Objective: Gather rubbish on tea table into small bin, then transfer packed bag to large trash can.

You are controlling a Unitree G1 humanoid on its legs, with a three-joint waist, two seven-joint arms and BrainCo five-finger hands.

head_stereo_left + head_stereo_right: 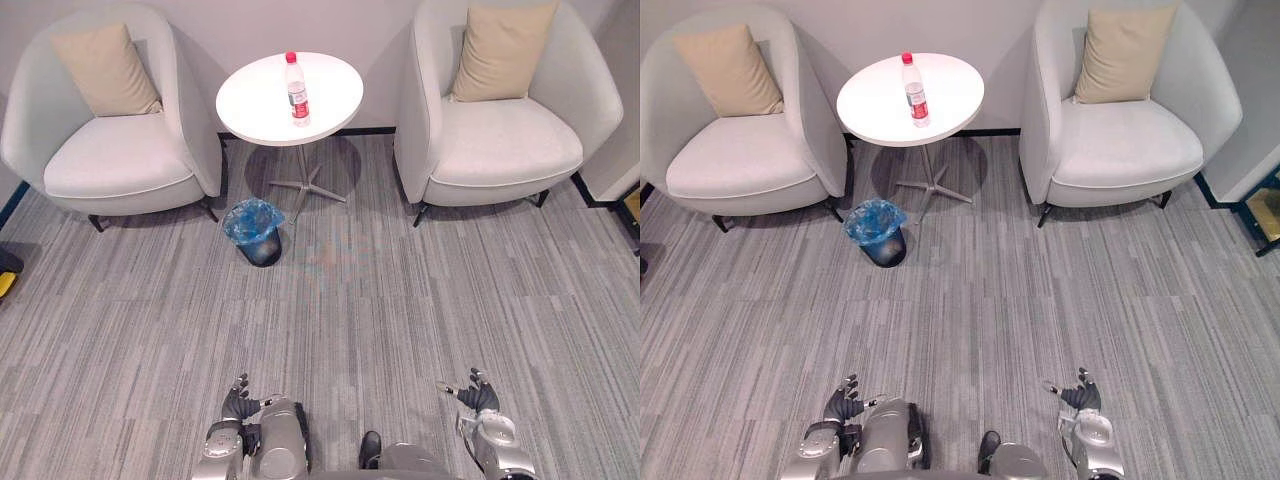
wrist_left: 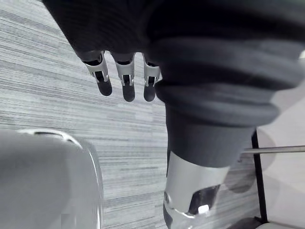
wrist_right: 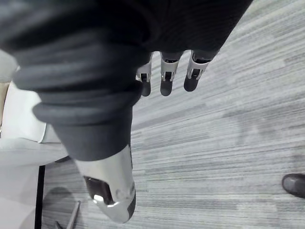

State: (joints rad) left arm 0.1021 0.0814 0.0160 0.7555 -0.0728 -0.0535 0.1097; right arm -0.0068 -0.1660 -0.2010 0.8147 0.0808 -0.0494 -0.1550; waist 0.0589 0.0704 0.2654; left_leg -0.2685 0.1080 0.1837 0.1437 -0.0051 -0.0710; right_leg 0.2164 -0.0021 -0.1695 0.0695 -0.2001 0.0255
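A clear plastic bottle (image 1: pixel 296 90) with a red cap and red label stands upright on the round white tea table (image 1: pixel 250 105) at the back, between two armchairs. On the carpet left of the table's foot sits a small dark bin (image 1: pixel 256 232) lined with a blue bag. My left hand (image 1: pixel 238 404) hangs low at the bottom of the view, far from the table, its fingers (image 2: pixel 125 78) relaxed and empty. Low on the other side, my right hand (image 1: pixel 474 396) also holds nothing, its fingers (image 3: pixel 167 76) loosely straight.
Two pale grey armchairs flank the table, the left one (image 1: pixel 105 150) and the right one (image 1: pixel 505 135), each with a beige cushion. Grey striped carpet (image 1: pixel 400 300) stretches from me to the table. A dark object (image 1: pixel 634 205) shows at the right edge.
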